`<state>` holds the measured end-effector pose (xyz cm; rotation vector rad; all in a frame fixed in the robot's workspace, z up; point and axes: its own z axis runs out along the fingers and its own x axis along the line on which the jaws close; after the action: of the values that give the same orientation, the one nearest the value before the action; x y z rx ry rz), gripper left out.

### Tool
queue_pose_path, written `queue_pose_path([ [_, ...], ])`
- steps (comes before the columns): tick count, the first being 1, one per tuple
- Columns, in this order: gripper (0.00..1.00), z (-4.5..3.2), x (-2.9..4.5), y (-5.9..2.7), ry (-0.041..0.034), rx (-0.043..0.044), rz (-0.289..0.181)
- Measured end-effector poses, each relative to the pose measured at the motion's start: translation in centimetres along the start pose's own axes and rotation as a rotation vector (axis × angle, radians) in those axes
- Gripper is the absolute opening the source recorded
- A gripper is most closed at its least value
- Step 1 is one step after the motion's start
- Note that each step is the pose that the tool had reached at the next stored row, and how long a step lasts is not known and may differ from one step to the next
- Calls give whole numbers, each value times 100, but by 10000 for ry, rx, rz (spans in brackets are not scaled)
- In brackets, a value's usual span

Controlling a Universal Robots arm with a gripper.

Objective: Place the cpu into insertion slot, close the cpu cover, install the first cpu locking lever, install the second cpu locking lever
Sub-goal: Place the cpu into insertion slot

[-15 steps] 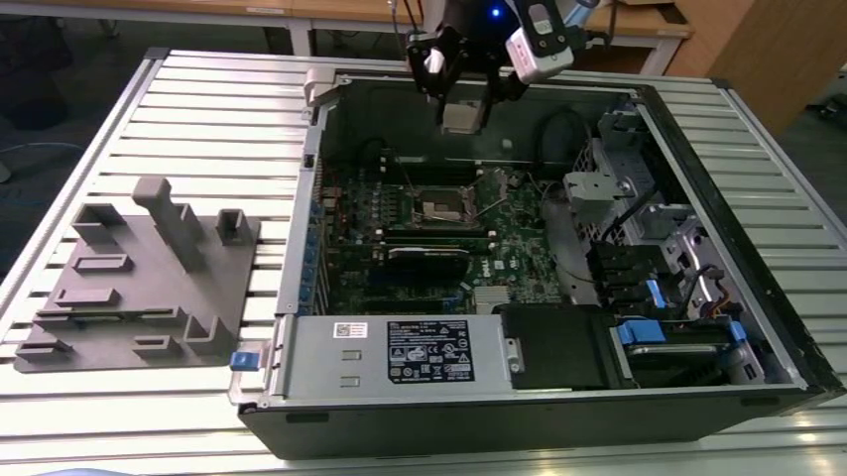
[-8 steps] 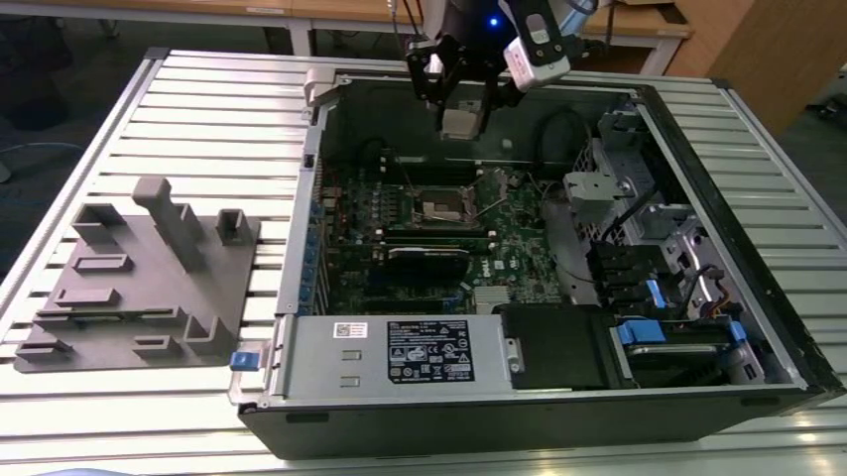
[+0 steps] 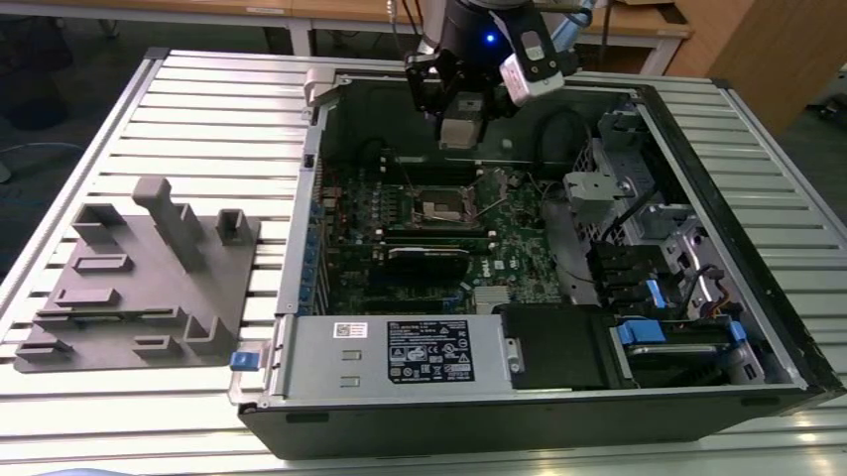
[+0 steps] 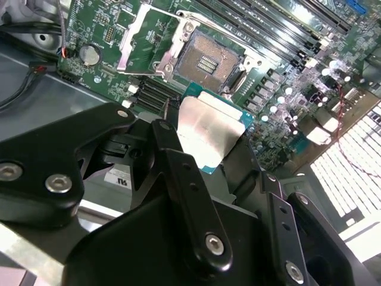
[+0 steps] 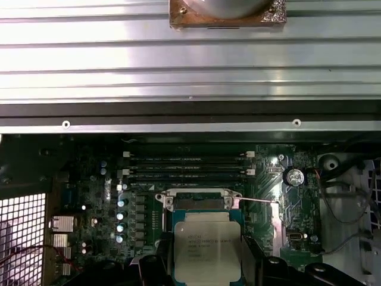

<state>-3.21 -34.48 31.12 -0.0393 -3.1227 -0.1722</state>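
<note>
My gripper hangs over the far part of the open computer case, shut on the cpu by two opposite edges. In both wrist views the cpu is a flat silver-topped square with a green rim, between the black fingers. The insertion slot lies bare below it on the green motherboard, dark centre showing. The cpu cover stands flipped open beside the slot. A thin locking lever sticks out beside the slot's rim.
Long black memory slots run beside the socket. The case wall and drive cages with blue tabs ring the board; a labelled power supply fills the near end. A grey fixture block sits on the slatted table at the exterior view's left.
</note>
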Motion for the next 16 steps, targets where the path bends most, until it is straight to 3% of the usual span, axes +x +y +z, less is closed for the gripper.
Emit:
queue_pose_path([
  [10,54,68,81,-14,-13,-13,-58],
  [16,54,127,88,-24,-25,-15,-429],
])
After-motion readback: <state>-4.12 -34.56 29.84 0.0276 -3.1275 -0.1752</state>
